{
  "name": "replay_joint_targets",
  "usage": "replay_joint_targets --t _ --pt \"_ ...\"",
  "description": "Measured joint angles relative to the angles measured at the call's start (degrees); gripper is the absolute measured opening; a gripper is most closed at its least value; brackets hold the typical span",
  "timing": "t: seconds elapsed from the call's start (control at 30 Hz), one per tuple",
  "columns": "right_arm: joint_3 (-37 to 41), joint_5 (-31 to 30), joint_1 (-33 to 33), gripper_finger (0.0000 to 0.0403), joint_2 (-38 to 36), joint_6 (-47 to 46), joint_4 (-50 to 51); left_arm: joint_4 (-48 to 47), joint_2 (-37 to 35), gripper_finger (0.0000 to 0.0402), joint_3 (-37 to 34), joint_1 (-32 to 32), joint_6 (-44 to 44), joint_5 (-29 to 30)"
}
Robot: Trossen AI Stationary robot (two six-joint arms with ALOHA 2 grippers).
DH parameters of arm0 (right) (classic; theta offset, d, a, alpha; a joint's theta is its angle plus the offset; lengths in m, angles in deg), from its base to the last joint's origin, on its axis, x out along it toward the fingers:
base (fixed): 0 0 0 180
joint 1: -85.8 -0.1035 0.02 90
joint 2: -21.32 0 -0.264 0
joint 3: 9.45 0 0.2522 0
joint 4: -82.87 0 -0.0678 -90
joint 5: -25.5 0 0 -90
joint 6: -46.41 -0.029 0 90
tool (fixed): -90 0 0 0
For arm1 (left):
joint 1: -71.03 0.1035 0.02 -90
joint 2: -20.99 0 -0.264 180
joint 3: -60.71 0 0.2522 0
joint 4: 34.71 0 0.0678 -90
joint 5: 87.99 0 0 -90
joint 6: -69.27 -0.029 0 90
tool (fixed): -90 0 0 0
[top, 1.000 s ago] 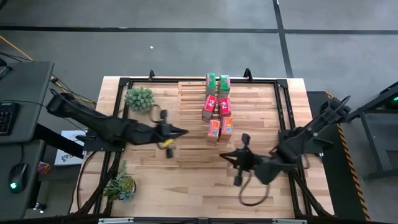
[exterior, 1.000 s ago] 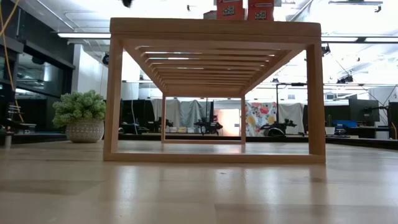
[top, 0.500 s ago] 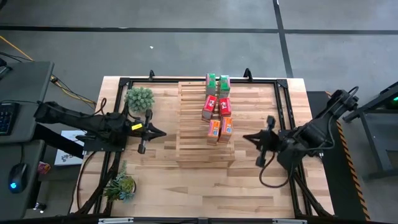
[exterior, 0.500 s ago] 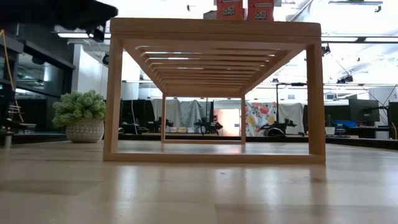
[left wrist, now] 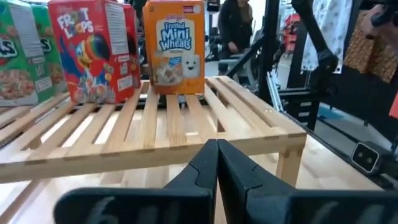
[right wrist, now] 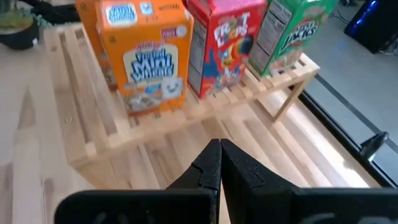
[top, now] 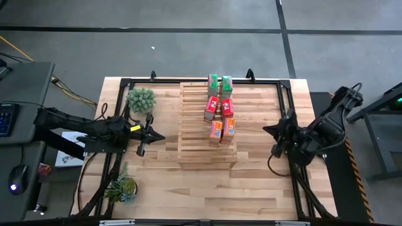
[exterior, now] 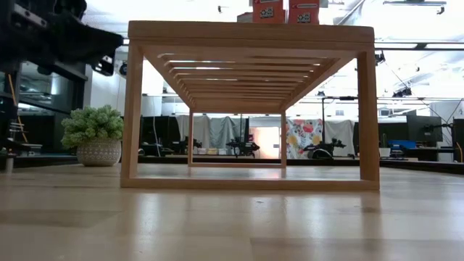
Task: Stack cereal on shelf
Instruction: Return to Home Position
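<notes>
Orange-to-green cereal [top: 220, 107] sits mid-frame on the shelf [top: 191, 125], between my left tool [top: 161, 134] and right tool [top: 266, 130], both pinched shut, empty.

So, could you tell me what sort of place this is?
Most likely a robotics lab: the left arm and right arm flank a wooden table, a keyboard sits on a side desk, and workstations fill the room behind.

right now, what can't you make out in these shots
low view: cereal boxes cut off by the top edge, only their bottoms show above the shelf
left wrist view: green box cut off by the picture's edge
right wrist view: rear orange box mostly hidden behind the front orange box
</notes>
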Motion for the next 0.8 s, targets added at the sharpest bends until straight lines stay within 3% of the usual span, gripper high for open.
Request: replay_joint_targets --t 0.27,0.47,0.67,0.8 --pt "0.0 -3.3 -9.1 0.0000 0.0 -15.7 11.5 1.2 -0.8 0.0000 -3.4 0.0 1.8 0.0" --pt "2.0 -9.3 -14.8 0.0000 -0.5 -19.3 11.7 2.1 -0.8 0.0000 -3.4 0.0 1.7 -0.2" --pt "18.6 -9.9 -15.8 0.0000 -8.4 -21.0 -2.9 1.4 -0.7 0.0000 -3.4 0.0 1.3 2.1" --pt "29.5 -8.4 -13.0 0.0000 -17.0 -11.8 -19.0 1.2 -0.7 0.0000 -3.4 0.0 1.3 3.1"
